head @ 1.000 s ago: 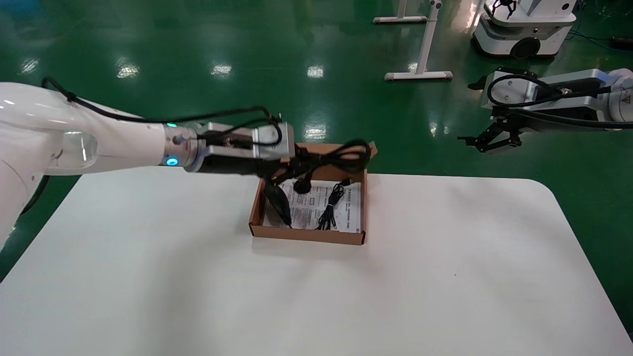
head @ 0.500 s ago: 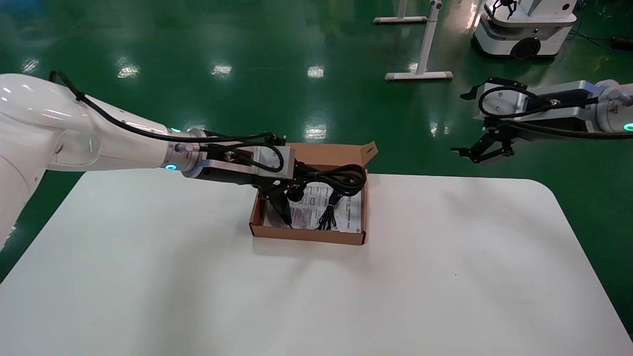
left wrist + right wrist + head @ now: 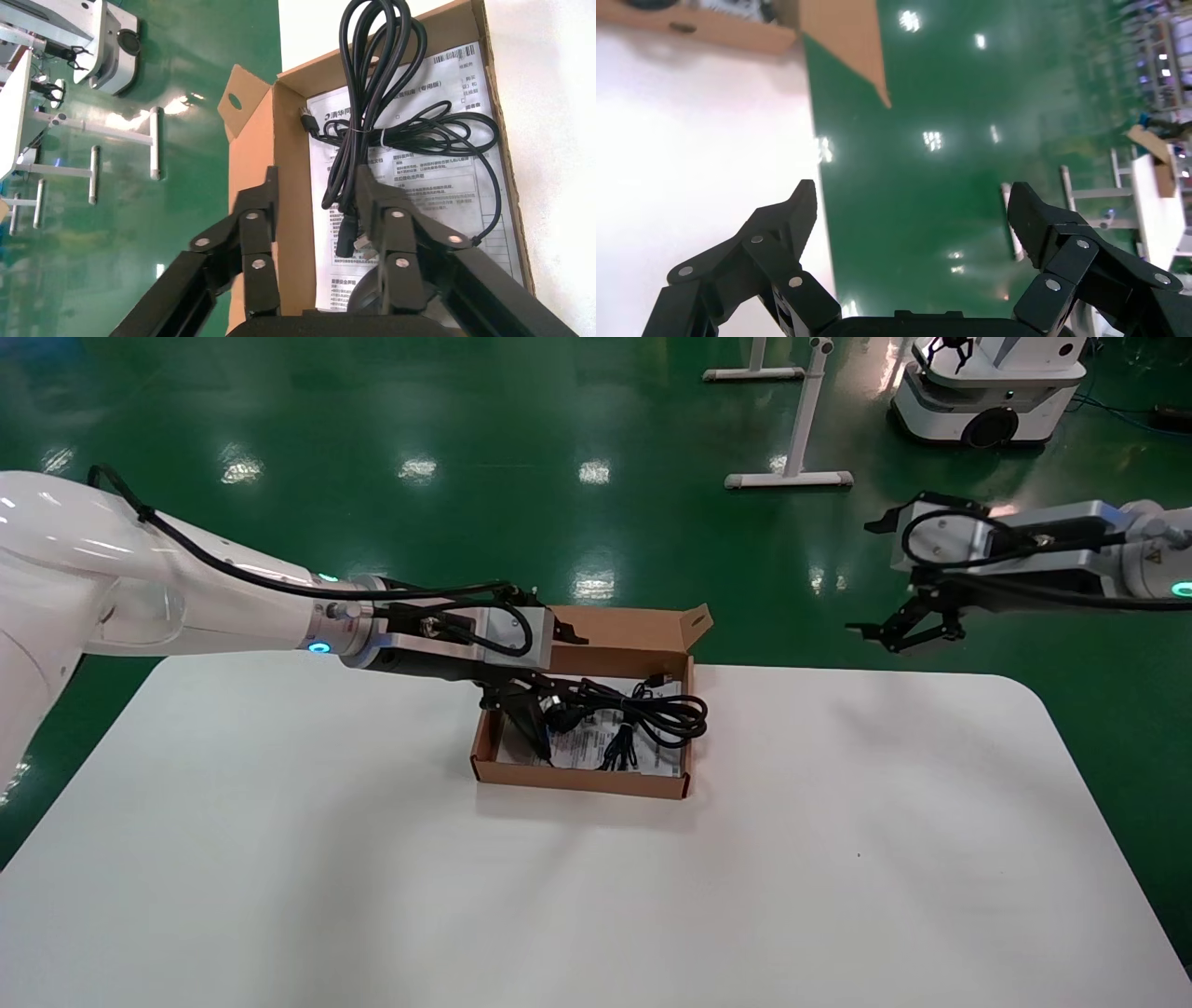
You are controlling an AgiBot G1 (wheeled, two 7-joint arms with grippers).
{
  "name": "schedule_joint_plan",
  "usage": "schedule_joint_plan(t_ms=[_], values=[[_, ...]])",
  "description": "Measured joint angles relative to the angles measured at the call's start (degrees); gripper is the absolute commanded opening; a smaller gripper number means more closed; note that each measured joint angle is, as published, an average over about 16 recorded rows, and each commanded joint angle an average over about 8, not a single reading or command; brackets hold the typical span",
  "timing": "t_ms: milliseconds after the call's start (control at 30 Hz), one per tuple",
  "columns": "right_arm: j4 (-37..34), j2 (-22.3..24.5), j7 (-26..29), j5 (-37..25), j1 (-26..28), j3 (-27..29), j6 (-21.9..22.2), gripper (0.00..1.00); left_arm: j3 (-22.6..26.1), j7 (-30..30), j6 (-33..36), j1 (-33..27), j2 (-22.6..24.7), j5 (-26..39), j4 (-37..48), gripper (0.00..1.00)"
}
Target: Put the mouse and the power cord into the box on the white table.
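Note:
The brown box (image 3: 577, 781) stands open on the white table (image 3: 838, 859), its white sheet showing. The power cord (image 3: 652, 710) lies inside it, one loop draped over the right wall. In the left wrist view the power cord (image 3: 365, 84) runs along the sheet, with its plug beside one finger (image 3: 393, 232). My left gripper (image 3: 526, 705) is open, straddling the box's back wall (image 3: 288, 140). The mouse (image 3: 535, 733) lies at the box's left, partly under the gripper, and its thin cable (image 3: 619, 747) is bundled mid-box. My right gripper (image 3: 899, 633) hangs open beyond the table's far right.
The box's flap lid (image 3: 694, 617) stands up behind it. A white robot base (image 3: 987, 393) and metal stand legs (image 3: 792, 477) are on the green floor far behind. In the right wrist view my right gripper (image 3: 912, 203) is over floor next to the table's edge (image 3: 807, 140).
My left gripper came down into the box with the power cord and opened. The cord dropped from hanging loops to lying in the box. The right arm drifted slightly.

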Motion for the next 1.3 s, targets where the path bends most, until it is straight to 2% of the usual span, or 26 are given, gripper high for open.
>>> schedule_joint_plan(t_ms=[300,1300], values=[[6.41,2.72,4.37,5.15,-4.61,2.57,-1.81,1.00,-2.74,-5.11,1.69,3.99,-3.83,-3.61,-6.55,1.00],[41.19,15.16,28.99,28.56,-27.93,13.24,-11.65,1.00,-17.75,-32.70,10.79,25.06,-24.66,-23.30,-41.57,1.00]])
